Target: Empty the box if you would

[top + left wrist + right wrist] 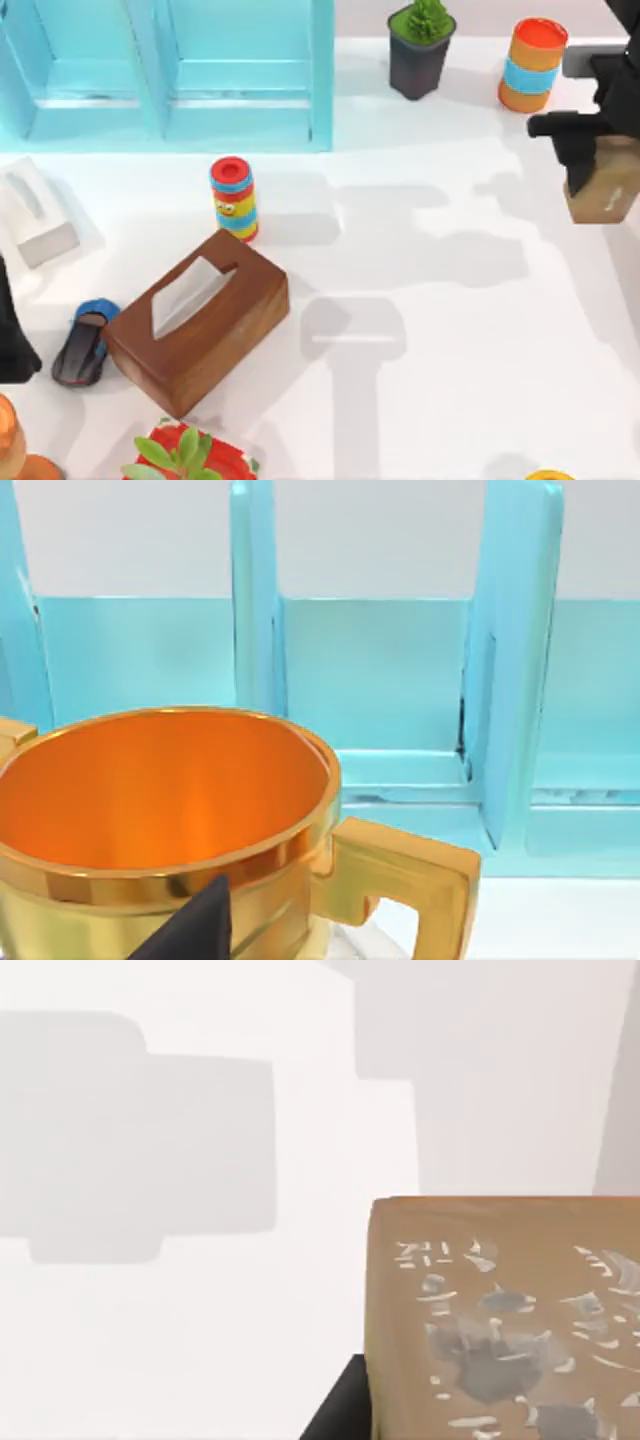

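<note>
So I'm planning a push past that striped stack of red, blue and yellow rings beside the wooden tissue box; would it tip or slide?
Probably tip. The striped ring stack stands tall on a narrow base, so a high push likely topples it. Being round, it may roll once down. It stands near the wooden tissue box, which could block it that way.

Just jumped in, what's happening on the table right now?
The right hand, at the table's right edge, grips a tan box and holds it off the surface. The left hand sits at the left edge beside an orange-lined gold cup. The wooden tissue box lies untouched at front left.
</note>
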`<action>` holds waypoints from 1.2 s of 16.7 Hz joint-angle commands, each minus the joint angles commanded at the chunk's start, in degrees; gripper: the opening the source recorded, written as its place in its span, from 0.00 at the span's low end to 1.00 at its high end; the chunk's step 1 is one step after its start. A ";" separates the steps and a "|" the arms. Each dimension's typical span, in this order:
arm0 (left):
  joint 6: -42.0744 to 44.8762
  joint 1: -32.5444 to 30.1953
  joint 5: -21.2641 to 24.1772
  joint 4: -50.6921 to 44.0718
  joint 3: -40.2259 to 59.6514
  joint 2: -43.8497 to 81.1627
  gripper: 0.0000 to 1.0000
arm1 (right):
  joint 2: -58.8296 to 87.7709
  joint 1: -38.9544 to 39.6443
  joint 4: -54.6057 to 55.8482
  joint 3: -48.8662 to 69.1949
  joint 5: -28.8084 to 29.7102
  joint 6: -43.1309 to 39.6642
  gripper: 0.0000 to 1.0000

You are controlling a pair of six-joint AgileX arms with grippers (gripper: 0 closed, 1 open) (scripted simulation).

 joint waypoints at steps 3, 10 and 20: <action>0.00 0.00 0.00 0.00 0.00 0.00 1.00 | 6.26 7.99 1.79 4.56 0.24 8.06 0.00; 0.00 0.00 0.00 0.00 0.00 0.00 1.00 | 8.43 10.31 2.65 5.54 0.19 10.62 0.00; 0.00 0.00 0.00 0.00 0.00 0.00 1.00 | 10.42 10.55 11.55 -1.10 0.38 10.67 0.00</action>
